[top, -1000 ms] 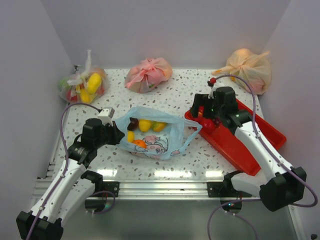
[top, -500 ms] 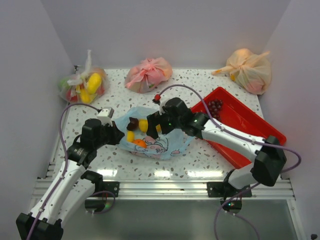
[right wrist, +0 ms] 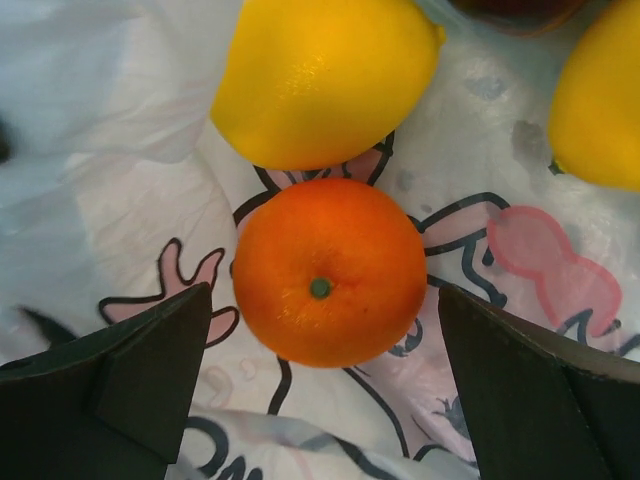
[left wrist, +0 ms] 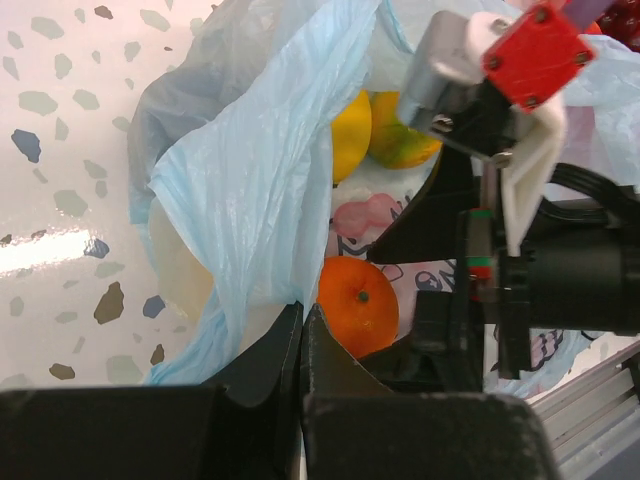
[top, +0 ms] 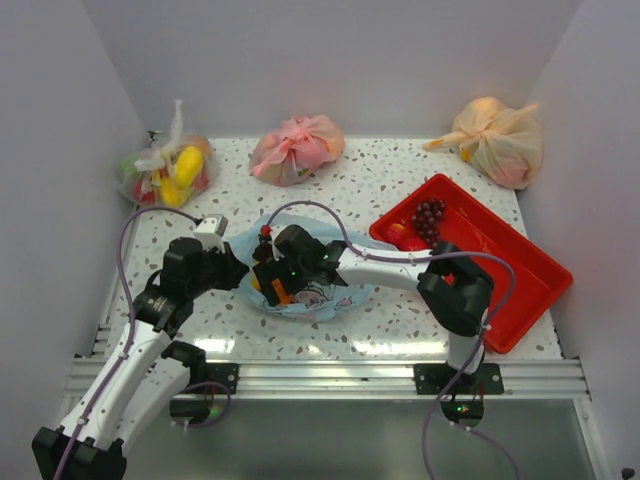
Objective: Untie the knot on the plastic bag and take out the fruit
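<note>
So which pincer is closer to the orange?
Right. The right pincer hangs open directly over the orange, one finger on each side. The left pincer is shut on the plastic bag's edge, just beside the orange.

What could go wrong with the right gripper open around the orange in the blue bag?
1. The open right gripper straddles the round orange fruit, which lies on the thin light blue printed plastic bag. Closing may pinch film too and drag the bag.
2. The yellow lemon sits close beside the orange and may get knocked.
3. The shut left gripper holds the bag's rim. A slip could fold film over the fruit.
</note>
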You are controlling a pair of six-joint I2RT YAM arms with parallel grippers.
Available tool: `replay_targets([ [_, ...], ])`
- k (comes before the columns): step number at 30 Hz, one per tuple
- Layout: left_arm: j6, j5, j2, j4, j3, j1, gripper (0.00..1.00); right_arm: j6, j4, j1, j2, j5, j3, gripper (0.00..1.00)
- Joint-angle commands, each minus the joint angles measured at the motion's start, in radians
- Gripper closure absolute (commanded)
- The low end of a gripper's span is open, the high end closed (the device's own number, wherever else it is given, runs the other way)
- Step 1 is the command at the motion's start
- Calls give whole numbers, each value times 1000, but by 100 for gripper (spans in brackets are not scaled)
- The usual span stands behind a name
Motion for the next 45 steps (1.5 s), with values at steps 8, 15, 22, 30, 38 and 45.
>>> replay_targets([
  [8,5,3,-13,53,-6,7,100,-5,42,1,37,10,25,41],
  [15,3,3,-15,53,-4,7,100,-66,-34,0,-64,108,21,81],
  [22,5,3,-10,51,-4,9,100,-145,-114,-2,-221,252,38,93],
  [30,5,3,-10,53,-6,9,100,-186,-195,-135,-427,364,42,96],
  [38,5,3,-6,51,-6,7,100,-128,-286,-484,-586,429,-50,95],
  [45,5,0,-6,51,-6,9,100,-41,-226,-883,-580,401,-216,94],
])
